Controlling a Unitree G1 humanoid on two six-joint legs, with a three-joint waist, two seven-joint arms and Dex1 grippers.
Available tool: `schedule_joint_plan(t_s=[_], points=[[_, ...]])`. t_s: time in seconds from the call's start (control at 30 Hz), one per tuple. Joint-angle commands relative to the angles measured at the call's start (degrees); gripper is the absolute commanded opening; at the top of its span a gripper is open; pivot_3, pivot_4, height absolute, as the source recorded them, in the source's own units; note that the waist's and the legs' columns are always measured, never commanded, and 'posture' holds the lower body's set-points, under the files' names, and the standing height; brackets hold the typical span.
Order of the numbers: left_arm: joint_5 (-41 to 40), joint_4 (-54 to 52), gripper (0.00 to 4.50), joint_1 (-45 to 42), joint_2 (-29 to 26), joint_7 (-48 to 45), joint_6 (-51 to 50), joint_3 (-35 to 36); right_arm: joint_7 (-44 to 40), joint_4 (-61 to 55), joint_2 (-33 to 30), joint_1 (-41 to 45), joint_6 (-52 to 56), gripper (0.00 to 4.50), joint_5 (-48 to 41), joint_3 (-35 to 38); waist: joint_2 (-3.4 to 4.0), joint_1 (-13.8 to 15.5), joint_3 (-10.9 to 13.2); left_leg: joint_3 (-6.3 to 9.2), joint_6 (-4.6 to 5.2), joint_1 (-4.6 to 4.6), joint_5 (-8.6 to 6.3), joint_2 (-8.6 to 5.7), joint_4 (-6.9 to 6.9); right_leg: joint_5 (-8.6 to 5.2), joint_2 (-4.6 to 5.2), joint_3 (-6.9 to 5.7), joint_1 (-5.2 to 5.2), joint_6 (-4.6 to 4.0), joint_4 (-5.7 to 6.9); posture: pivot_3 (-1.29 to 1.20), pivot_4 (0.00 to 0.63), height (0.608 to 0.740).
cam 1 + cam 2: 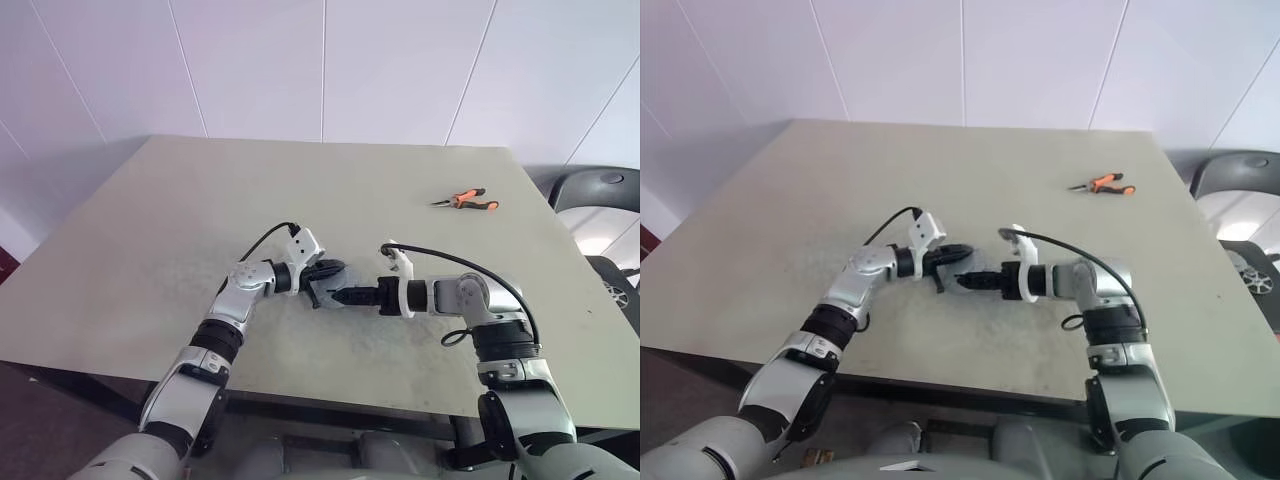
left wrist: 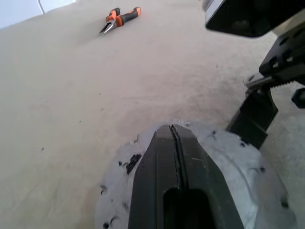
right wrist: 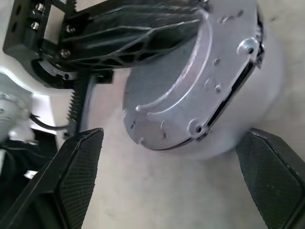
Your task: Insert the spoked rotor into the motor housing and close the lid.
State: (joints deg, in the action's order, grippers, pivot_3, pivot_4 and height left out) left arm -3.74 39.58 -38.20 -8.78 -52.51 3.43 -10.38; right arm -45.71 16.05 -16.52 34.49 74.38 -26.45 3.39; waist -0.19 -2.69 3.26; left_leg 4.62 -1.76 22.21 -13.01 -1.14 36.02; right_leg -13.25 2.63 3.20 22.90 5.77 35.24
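From the head views, your left tool (image 1: 318,284) was clenched on the motor housing (image 1: 326,293) near the middle of the tabletop (image 1: 400,200), the right tool (image 1: 340,296) just beside it; pliers (image 1: 466,201) lay far right. In the left wrist view, its closed fingers (image 2: 176,162) lay over the silver housing. In the right wrist view, your right tool's fingers (image 3: 78,162) stood wide apart, released, either side of the housing.
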Motion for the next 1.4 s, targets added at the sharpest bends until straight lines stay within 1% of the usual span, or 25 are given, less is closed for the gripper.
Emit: schedule_joint_plan(t_s=[0.03, 0.1, 0.2, 0.3, 0.4, 0.53, 0.57, 0.63, 0.77, 1.0, 1.13, 1.3, 1.4], points=[[0.0, -1.7, 0.0, -0.8, -0.4, -0.1, 0.9, 0.2, 2.6, 0.6, 3.3, 1.6, 3.1, 4.45, -3.8, 4.1, 0.0, 0.0, 0.0, 0.0, 0.0, 0.0, 0.0, 0.0, 0.01, 0.0, 0.0, 0.0, 0.01, 0.0, 0.02, 0.0, 0.0, 0.74], [0.0, -1.6, 0.0, -0.7, -0.6, -0.1, 1.0, 0.3, 5.7, 2.8, 4.7, 2.9, 2.0, 4.45, -3.4, 7.2, 0.0, 0.0, 0.0, 0.01, 0.0, -0.01, 0.0, 0.01, 0.03, 0.0, -0.02, 0.0, 0.01, -0.01, 0.06, 0.0, 0.0, 0.74], [0.0, -1.6, 0.0, -0.7, -0.7, 0.0, 1.0, 0.3, 9.7, 5.6, 6.0, 4.2, -0.4, 4.45, -2.5, 9.9, 0.0, -0.1, 0.0, 0.01, 0.0, -0.04, 0.0, 0.01, 0.08, -0.04, -0.03, 0.01, -0.01, -0.08, 0.09, 0.0, 0.0, 0.74], [-0.1, -1.5, 0.0, -0.8, -0.8, 0.0, 0.9, 0.4, 10.6, 6.5, 6.0, 4.3, -1.6, 4.45, -2.5, 9.8, 0.0, 0.0, 0.0, 0.01, 0.01, -0.06, 0.01, 0.0, 0.14, -0.04, -0.04, 0.01, -0.04, -0.13, 0.1, 0.0, 0.0, 0.74], [-0.2, -1.5, 0.0, -0.9, -1.1, 0.0, 0.8, 0.6, 9.3, 4.5, 5.6, 3.5, -0.8, 3.85, -4.0, 8.6, 0.0, 0.0, 0.0, 0.01, 0.01, -0.06, 0.01, 0.0, 0.16, -0.04, -0.03, 0.02, -0.06, -0.13, 0.08, 0.0, 0.0, 0.74], [-0.2, -1.3, 0.0, -1.0, -1.3, 0.2, 0.9, 0.8, 8.6, 3.0, 5.5, 3.0, 0.2, 2.57, -5.4, 8.2, 0.02, 0.0, 0.0, 0.01, 0.01, -0.03, 0.01, 0.0, 0.09, 0.0, -0.03, 0.02, -0.03, -0.04, 0.07, 0.0, 0.0, 0.74], [-0.2, -1.3, 0.0, -0.9, -1.4, 0.2, 1.0, 0.8, 8.4, 3.1, 5.3, 3.1, 0.3, 2.39, -5.7, 8.1, 0.02, 0.0, 0.0, 0.01, 0.01, -0.04, 0.01, 0.0, 0.06, 0.02, -0.03, 0.02, -0.03, 0.0, 0.07, 0.0, 0.0, 0.74], [-0.2, -1.4, 0.0, -0.9, -1.4, 0.3, 0.9, 0.8, 7.3, 2.3, 4.7, 2.9, 1.0, 2.22, -6.7, 7.2, 0.05, 0.1, 0.0, 0.03, 0.01, -0.1, 0.01, 0.0, 0.05, 0.04, -0.04, 0.01, -0.08, 0.03, 0.08, 0.0, 0.0, 0.74], [-0.3, -1.8, 0.0, -0.6, -1.5, 0.8, 0.7, 1.2, 7.6, 1.5, 5.1, 2.9, 0.8, 2.18, -8.1, 7.9, 0.05, 0.0, 0.0, 0.02, 0.01, -0.11, 0.01, 0.0, 0.09, -0.04, -0.03, 0.02, -0.1, -0.1, 0.07, 0.0, 0.0, 0.74], [-0.9, -2.6, 0.0, 0.1, -1.9, 1.6, 0.2, 2.4, 8.6, 1.8, 6.0, 2.9, 0.3, 2.14, -8.9, 9.3, 0.05, 0.0, 0.0, 0.02, 0.01, -0.09, 0.01, 0.0, 0.03, -0.01, -0.03, 0.01, -0.06, -0.04, 0.07, 0.0, 0.0, 0.74], [-1.0, -3.2, 0.0, 0.5, -1.9, 1.6, 0.0, 2.4, 7.8, 0.5, 6.4, 2.8, 0.3, 2.13, -10.0, 9.1, 0.05, 0.0, 0.0, 0.02, 0.01, -0.09, 0.01, 0.0, 0.03, 0.01, -0.03, 0.01, -0.06, -0.02, 0.07, 0.0, 0.0, 0.74], [-1.0, -3.6, 0.0, 0.7, -1.9, 2.0, -0.2, 2.6, 7.6, 0.1, 7.7, 3.2, 0.6, 2.11, -12.0, 11.8, 0.06, 0.0, 0.0, 0.02, 0.01, -0.08, 0.01, 0.0, 0.03, 0.01, -0.04, 0.01, -0.04, -0.02, 0.07, 0.0, 0.0, 0.74], [-0.9, -3.8, 0.0, 1.2, -1.9, 2.3, 0.1, 2.4, 7.6, -0.6, 9.2, 4.1, 1.6, 2.09, -15.2, 15.9, 0.06, 0.1, 0.0, 0.03, 0.01, 0.0, 0.01, 0.0, 0.03, 0.05, -0.04, 0.01, 0.02, 0.05, 0.08, 0.0, 0.0, 0.74]])
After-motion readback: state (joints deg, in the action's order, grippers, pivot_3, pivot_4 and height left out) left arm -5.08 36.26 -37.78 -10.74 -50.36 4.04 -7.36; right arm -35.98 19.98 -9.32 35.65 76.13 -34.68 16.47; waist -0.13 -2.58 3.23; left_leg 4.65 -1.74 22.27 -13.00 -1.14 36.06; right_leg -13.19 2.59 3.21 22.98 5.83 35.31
